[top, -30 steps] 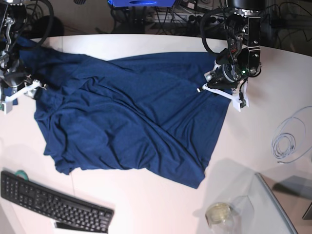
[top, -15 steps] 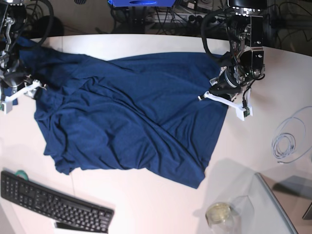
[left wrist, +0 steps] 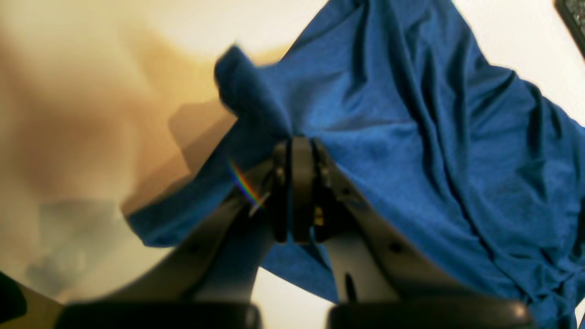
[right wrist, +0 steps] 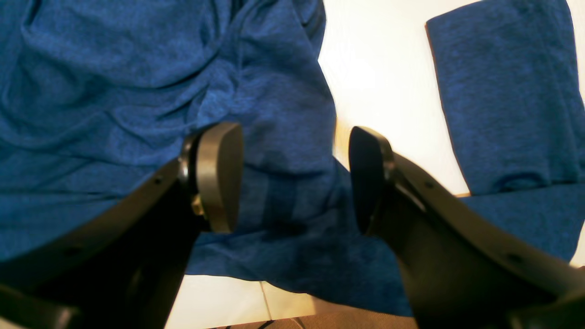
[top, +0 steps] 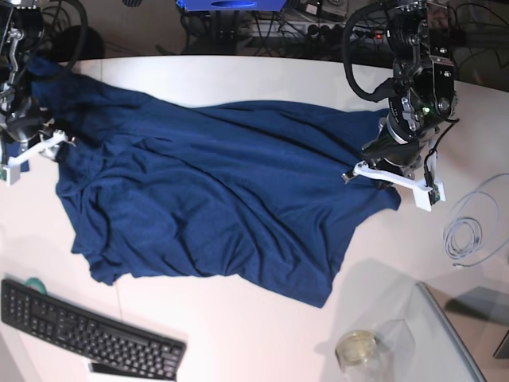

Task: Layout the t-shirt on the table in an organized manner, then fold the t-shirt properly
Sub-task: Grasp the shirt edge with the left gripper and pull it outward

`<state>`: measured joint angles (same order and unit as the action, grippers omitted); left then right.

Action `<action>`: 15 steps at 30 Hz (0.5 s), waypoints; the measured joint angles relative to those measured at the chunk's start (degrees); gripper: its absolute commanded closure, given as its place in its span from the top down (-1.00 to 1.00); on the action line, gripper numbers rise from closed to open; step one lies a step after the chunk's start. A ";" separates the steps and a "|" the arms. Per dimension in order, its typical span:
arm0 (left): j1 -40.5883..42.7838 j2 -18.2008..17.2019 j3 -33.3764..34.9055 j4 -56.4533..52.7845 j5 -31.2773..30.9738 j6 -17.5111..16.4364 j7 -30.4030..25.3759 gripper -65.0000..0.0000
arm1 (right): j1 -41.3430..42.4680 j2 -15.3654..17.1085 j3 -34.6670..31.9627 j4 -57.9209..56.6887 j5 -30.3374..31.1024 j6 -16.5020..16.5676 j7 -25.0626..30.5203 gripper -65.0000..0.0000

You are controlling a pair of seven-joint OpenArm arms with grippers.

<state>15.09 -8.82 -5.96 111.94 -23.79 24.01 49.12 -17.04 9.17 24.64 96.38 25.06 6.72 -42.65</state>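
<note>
Navy fabric of the t-shirt point(top: 215, 199) lies rumpled across the white worktop point(top: 238, 334). At one edge of the shirt, the left claw point(left wrist: 296, 151) is pressed together, pinching a fold of cloth. At the opposite edge, the right claw point(right wrist: 295, 176) is spread wide above the shirt, gripping nothing.

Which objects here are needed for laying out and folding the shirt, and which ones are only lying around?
Belonging to the job:
- t-shirt
- table
- left gripper, shut on the t-shirt's edge
- right gripper, open over the cloth

Just lying about:
- keyboard
- coiled white cable
- glass jar
- glass panel
</note>
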 measured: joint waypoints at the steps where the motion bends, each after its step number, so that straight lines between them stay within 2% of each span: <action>1: 0.09 0.07 0.00 0.02 -0.02 0.00 0.00 -1.00 | 0.02 0.00 0.00 -0.02 0.00 0.00 0.00 0.07; 12: 5.11 0.04 0.00 0.09 0.13 0.00 -0.15 -1.00 | -2.45 -0.04 0.22 -0.07 0.02 -0.02 0.22 0.09; 15: 6.82 0.04 0.00 0.09 0.13 0.00 -0.17 -1.00 | -2.27 -0.50 5.03 -2.47 0.85 -2.29 0.63 0.09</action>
<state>21.91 -8.78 -5.96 112.03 -23.66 24.01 48.95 -19.31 8.67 29.67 93.91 25.91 4.43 -42.02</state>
